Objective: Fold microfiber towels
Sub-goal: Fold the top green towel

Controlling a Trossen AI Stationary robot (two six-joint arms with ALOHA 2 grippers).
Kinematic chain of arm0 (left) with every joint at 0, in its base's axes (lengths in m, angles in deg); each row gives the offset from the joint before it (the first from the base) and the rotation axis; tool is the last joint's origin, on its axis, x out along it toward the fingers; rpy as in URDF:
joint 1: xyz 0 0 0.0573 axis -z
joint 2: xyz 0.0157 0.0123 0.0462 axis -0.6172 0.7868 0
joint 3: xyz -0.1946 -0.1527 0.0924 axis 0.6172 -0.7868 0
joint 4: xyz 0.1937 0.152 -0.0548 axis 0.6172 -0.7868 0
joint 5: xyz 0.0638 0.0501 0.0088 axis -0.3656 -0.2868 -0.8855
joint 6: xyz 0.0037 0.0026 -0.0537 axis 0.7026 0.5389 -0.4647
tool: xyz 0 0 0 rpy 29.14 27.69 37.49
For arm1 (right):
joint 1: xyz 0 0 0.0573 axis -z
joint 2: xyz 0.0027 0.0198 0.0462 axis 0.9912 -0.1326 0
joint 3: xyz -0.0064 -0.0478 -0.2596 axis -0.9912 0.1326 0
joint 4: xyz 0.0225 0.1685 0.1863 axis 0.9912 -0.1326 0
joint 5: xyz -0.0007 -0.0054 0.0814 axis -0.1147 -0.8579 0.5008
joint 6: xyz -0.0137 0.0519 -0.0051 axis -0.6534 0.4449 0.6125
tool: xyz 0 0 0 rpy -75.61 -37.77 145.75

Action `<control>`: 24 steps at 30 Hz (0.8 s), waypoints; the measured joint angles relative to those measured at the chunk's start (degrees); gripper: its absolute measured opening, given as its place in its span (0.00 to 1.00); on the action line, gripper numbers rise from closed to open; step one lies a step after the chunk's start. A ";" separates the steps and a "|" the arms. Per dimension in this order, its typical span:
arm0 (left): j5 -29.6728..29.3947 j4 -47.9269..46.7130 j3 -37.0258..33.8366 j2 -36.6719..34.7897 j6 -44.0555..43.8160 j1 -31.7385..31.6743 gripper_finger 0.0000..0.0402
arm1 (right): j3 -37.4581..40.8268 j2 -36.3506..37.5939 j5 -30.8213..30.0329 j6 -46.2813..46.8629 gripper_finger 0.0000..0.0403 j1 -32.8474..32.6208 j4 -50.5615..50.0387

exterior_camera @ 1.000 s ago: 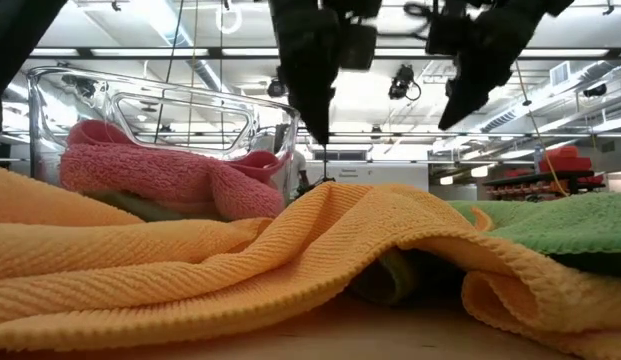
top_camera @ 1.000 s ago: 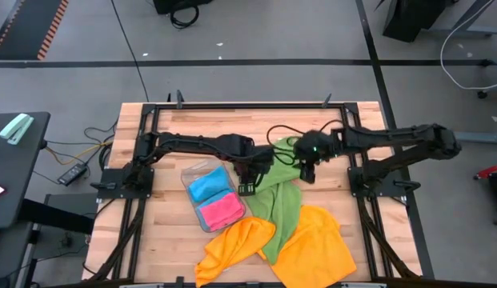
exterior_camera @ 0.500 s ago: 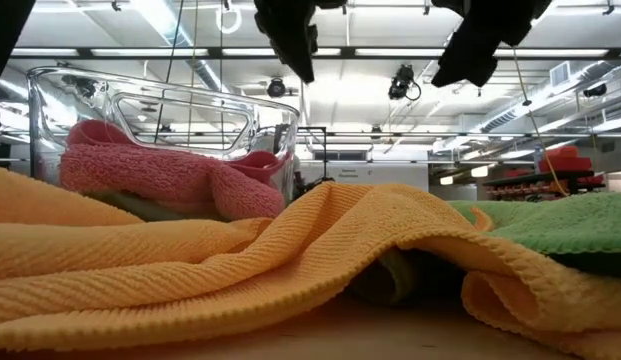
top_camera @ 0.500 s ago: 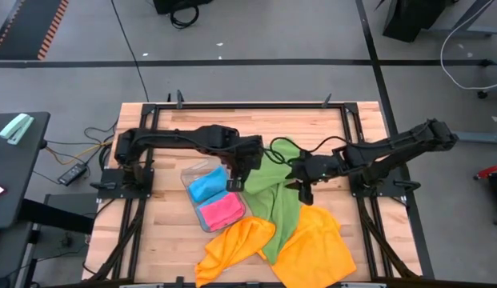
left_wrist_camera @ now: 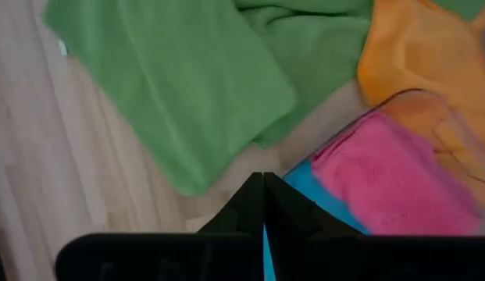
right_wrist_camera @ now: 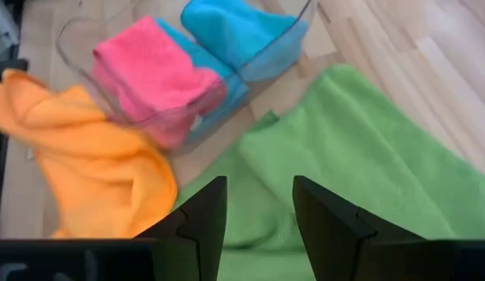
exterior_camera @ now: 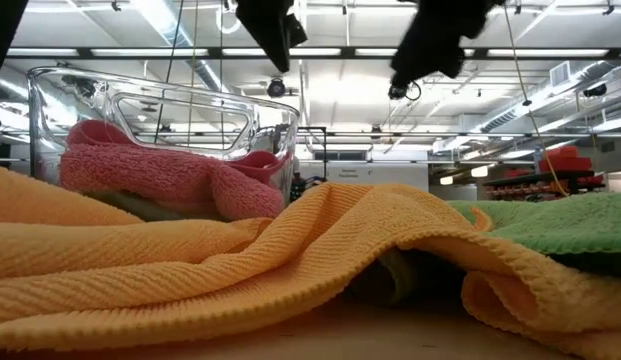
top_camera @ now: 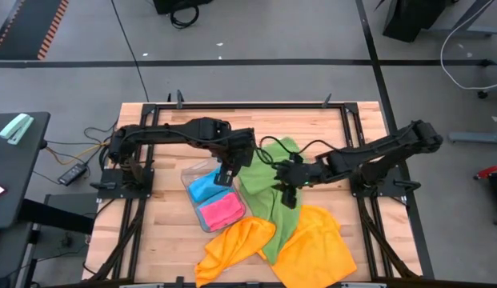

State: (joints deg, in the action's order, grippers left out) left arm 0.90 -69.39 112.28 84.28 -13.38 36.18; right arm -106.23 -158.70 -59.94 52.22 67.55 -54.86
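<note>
Bare wood on my left side of the table [top_camera: 164, 232], room there. My left gripper [top_camera: 226, 174] hangs with fingers pressed together, empty, over the clear tray [top_camera: 194, 172] holding the folded blue towel [top_camera: 206, 185] and pink towel [top_camera: 219, 210]. Just right of it, the green towel [top_camera: 268, 192] sprawls mid-table; my right gripper [top_camera: 286, 198] hovers over it, fingers spread. Orange towels [top_camera: 312, 248] crowd the near edge.
</note>
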 joint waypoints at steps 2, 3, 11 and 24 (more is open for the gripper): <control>0.02 -1.94 0.00 -0.24 0.97 -0.66 0.03 | -3.17 -2.75 -0.80 0.17 0.39 0.02 -1.28; 0.02 -3.00 0.00 -0.42 1.29 -0.92 0.03 | -4.82 -4.00 -0.92 0.19 0.39 0.02 -2.31; 2.10 -4.30 -0.04 -2.81 4.00 -3.57 0.03 | -14.48 -9.28 -3.20 3.07 0.39 -0.30 -6.82; 6.60 -4.23 -0.02 -5.97 3.87 -7.20 0.02 | -18.90 -10.33 -6.47 1.44 0.39 -1.42 -5.35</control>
State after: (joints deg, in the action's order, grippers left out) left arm 7.50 -73.62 112.26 78.31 -9.51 28.98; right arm -125.14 -169.03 -66.41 53.66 66.13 -60.20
